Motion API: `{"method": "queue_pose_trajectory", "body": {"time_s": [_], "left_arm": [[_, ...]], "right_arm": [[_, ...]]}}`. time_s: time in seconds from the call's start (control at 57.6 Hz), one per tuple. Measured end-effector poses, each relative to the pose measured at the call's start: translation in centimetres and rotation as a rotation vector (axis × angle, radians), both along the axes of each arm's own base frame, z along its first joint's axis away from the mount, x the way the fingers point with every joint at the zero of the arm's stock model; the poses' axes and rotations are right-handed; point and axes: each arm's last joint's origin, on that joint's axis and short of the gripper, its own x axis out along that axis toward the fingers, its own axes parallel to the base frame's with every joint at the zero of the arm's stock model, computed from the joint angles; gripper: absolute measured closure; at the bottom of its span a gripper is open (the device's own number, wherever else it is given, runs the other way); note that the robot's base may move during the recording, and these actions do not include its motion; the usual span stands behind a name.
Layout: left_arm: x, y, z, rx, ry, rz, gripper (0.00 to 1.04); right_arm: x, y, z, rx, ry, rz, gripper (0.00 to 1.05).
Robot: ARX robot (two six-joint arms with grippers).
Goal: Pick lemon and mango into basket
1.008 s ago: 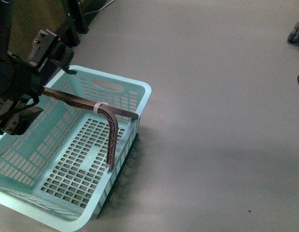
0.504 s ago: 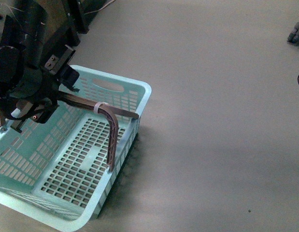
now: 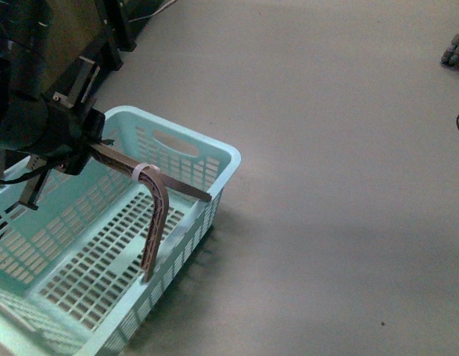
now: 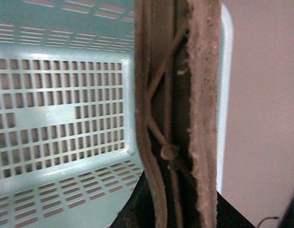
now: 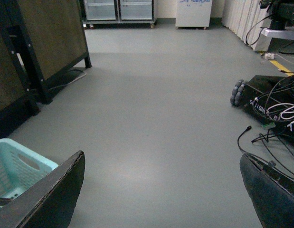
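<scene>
Left fingers on the basket handle, right fingers spread

Front: the teal basket is at the lower left of the floor, and the left gripper is apparently pinching its brown handle. Left wrist: the handle is seen close up, crossing the lattice walls. Right wrist: the right gripper has its fingers wide apart over the floor.

Basket near-left part cut off by frame; handle blurred close-up; wheeled object cropped at right edge.
</scene>
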Motion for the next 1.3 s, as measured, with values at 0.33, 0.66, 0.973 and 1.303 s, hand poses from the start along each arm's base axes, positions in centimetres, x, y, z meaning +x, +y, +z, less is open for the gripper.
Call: {"method": "queue_pose_trajectory", "body": {"time_s": [0.33, 0.66, 0.973, 1.303], "left_arm": [[-5.1, 1.2, 11.0, -0.114, -0.244, 0.020, 0.99], [-12.6, 2.0, 22.1, -0.258, -0.491, 0.031, 0.99], [-16.4, 2.9, 26.1, -0.244, -0.570, 0.068, 1.00], [-16.6, 3.0, 26.6, -0.235, -0.589, 0.063, 1.00]], "right_arm": [[0.0, 0.0, 0.0, 0.000, 0.000, 0.000, 0.09], [0.0, 0.0, 0.0, 0.000, 0.000, 0.000, 0.09], [0.0, 0.0, 0.0, 0.000, 0.000, 0.000, 0.09], [0.0, 0.0, 0.0, 0.000, 0.000, 0.000, 0.09]]}}
